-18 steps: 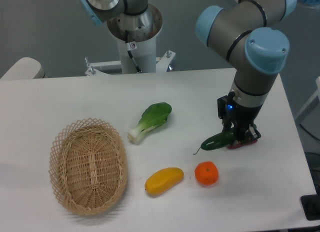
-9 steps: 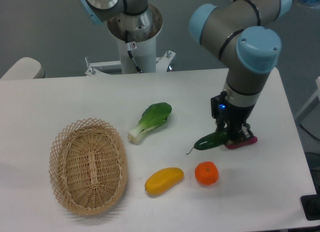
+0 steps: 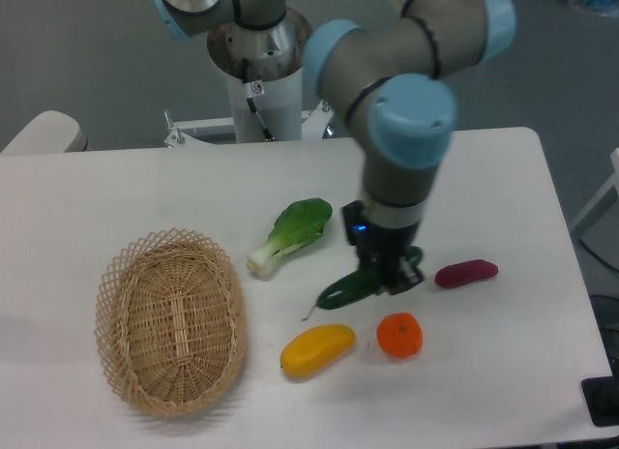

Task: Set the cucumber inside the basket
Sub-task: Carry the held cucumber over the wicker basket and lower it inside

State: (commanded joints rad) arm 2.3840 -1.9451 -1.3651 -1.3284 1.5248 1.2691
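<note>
We see the end effector closed on the cucumber, gripping it near its thick end; the thin stem tip points down and to the left of the end effector. The cucumber appears lifted off the white surface, though contact is hard to judge from this angle. The basket lies well to the left of the end effector. The bok choy sits to its upper left, the purple vegetable just to its right, and the orange fruit and yellow fruit below it.
</note>
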